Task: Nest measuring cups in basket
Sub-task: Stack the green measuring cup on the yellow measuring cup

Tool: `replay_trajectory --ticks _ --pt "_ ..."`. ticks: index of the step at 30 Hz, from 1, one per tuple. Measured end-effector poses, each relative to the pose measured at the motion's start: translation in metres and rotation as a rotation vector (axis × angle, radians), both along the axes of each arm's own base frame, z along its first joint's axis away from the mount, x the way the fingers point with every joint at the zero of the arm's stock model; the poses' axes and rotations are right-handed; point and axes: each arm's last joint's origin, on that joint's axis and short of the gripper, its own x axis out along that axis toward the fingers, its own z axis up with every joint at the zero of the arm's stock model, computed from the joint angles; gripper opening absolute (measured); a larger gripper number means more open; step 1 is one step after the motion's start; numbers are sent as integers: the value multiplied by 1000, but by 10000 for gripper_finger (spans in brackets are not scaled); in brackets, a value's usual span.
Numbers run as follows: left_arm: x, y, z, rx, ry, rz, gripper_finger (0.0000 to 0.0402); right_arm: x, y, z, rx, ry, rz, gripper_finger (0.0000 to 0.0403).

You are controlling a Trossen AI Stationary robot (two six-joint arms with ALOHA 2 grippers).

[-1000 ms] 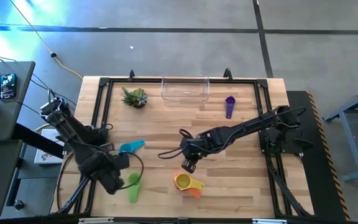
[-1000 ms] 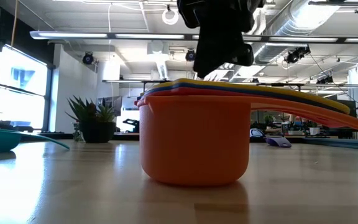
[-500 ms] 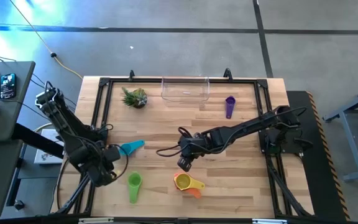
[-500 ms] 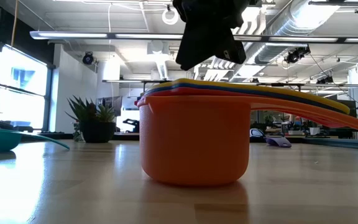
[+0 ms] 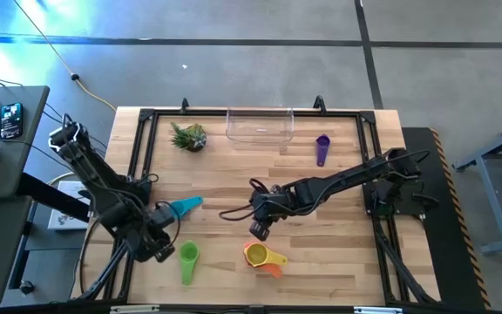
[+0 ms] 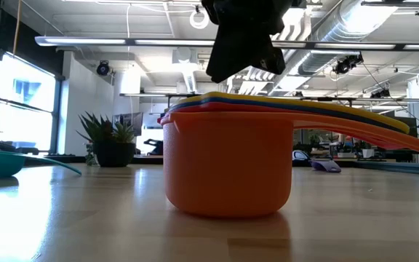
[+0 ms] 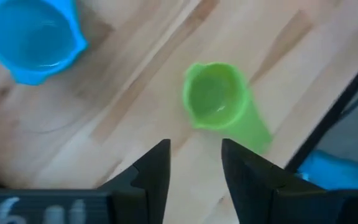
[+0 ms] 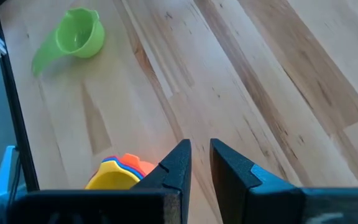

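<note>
Nested measuring cups (image 5: pixel 264 256), yellow on top and orange outermost (image 6: pixel 228 164), stand on the table near its front. My right gripper (image 5: pixel 258 232) (image 8: pixel 199 149) hovers just above and behind them, its fingers a narrow gap apart and empty. A green cup (image 5: pixel 187 260) (image 7: pixel 215 99) stands mouth up at the near left. My left gripper (image 5: pixel 164 249) (image 7: pixel 196 149) is open beside it, pointing down, holding nothing. A light blue cup (image 5: pixel 184 207) sits farther back. A purple cup (image 5: pixel 322 149) lies by the clear basket (image 5: pixel 260 125) at the far edge.
A small spiky plant (image 5: pixel 188 137) stands at the far left beside the basket. A black frame (image 5: pixel 134 166) runs around the tabletop. Bare wood (image 5: pixel 234 179) lies between the cups and the basket.
My left gripper stayed beside the green cup, rolled its wrist and came down a little. The green cup has stayed where it was. My right gripper has tipped slightly above the nested cups.
</note>
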Motion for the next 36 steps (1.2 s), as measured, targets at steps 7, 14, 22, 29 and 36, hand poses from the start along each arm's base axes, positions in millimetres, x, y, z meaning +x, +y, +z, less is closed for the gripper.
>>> replay_trajectory --ticks 7,14,22,29,36 --pt "13 -6 -13 24 21 29 162 0 0 0 -11 1 37 50" --pt "26 -12 -32 77 70 56 157 0 1 0 1 4 53 50" --pt "43 -18 -51 76 89 86 154 0 1 0 1 6 83 50" --pt "51 -20 -65 73 155 105 152 0 1 0 -8 5 97 50" --pt "55 -22 -75 78 190 112 152 0 1 0 -8 5 96 50"
